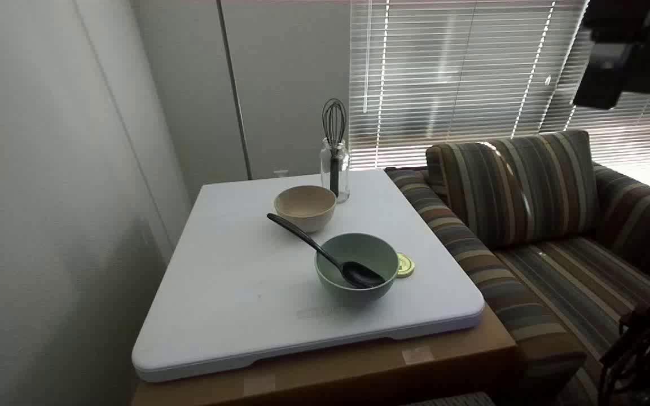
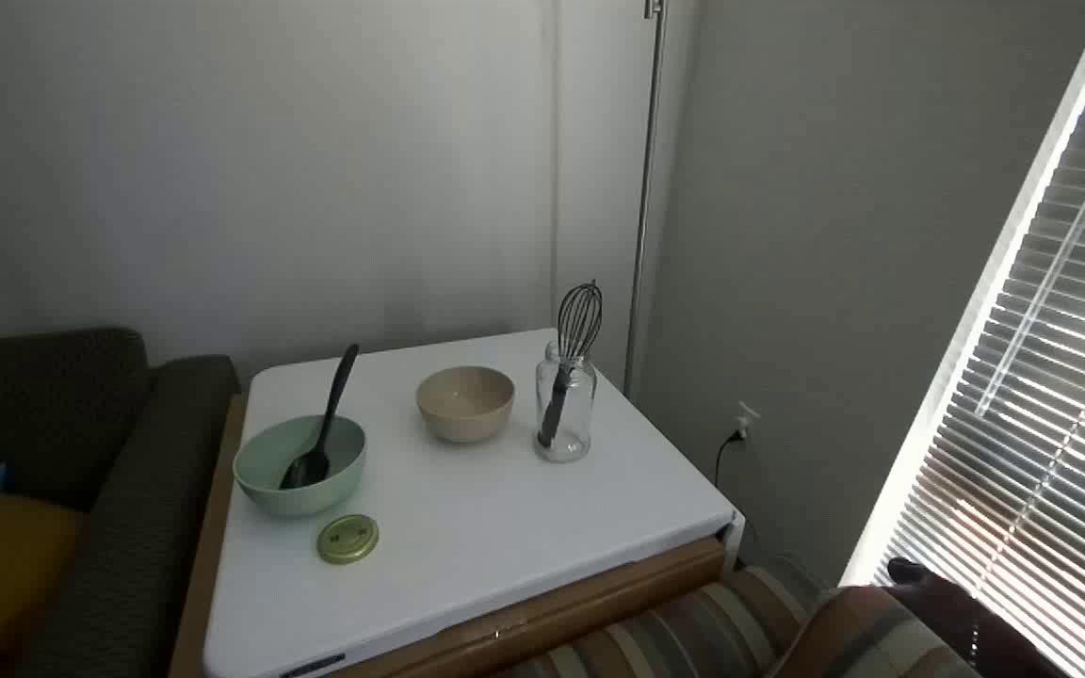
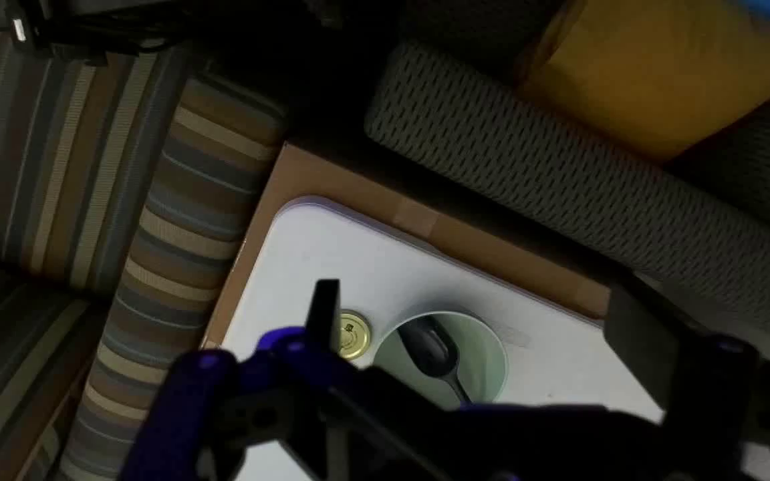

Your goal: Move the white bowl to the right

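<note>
The white bowl (image 1: 306, 210) is small, cream outside and tan inside. It stands upright on the white tabletop (image 1: 218, 282), beside the glass jar, and shows in both exterior views (image 2: 465, 405). It does not show in the wrist view, where the gripper body covers part of the table. My gripper (image 1: 618, 84) is high at the upper right of an exterior view, well away from the bowl and touching nothing. In the wrist view the gripper (image 3: 475, 297) has its fingers wide apart with nothing between them; the green bowl lies far below.
A larger grey-green bowl (image 1: 357, 254) holds a black spoon (image 2: 321, 443) whose handle sticks out toward the white bowl. A gold lid (image 2: 348, 539) lies beside it. A glass jar (image 2: 565, 414) with a whisk (image 2: 580, 320) stands near the white bowl. A striped sofa (image 1: 511, 192) adjoins the table.
</note>
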Available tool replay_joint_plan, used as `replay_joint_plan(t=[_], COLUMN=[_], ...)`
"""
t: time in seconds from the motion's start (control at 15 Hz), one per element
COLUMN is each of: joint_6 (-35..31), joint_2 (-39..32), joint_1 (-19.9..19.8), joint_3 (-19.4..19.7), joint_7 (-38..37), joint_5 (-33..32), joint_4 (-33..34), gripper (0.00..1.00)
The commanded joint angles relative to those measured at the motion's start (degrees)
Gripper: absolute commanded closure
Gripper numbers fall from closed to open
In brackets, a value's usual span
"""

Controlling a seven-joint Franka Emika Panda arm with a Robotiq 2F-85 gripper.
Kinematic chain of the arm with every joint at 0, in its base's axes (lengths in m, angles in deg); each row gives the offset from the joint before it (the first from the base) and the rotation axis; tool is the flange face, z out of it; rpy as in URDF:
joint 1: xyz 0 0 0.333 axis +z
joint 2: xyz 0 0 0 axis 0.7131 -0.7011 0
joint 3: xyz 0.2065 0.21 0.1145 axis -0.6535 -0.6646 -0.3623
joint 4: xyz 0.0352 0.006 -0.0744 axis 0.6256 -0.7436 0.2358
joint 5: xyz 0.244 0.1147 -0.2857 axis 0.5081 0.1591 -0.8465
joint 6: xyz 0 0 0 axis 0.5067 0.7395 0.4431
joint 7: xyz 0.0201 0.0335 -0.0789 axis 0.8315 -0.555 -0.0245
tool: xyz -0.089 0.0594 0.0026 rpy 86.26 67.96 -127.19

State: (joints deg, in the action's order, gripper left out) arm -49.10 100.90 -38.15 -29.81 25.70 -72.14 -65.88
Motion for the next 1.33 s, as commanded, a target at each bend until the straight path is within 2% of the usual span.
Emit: replay_joint_plan(t=[0.0,0.33,0.6,0.8,1.13,1.2,1.27], joint_6=[0.09,-2.31,-6.45,-9.59,-15.48,-13.93,-14.35], joint_2=[-0.05,-4.45,-11.14,-17.24,-26.39,-22.11,-23.40], joint_1=[0.34,-1.60,-2.87,-3.27,-4.02,-3.46,-3.49], joint_3=[0.35,1.43,3.93,7.40,10.23,9.74,9.96], joint_7=[-0.16,-2.71,-4.51,-3.86,-8.01,-6.43,-6.59], joint_5=[-0.23,0.56,2.53,7.81,15.52,12.97,13.11], joint_4=[0.07,1.92,4.20,5.82,9.24,6.60,7.12], gripper=[0.00,0.00,0.00,0.00,0.00,0.00,0.00])
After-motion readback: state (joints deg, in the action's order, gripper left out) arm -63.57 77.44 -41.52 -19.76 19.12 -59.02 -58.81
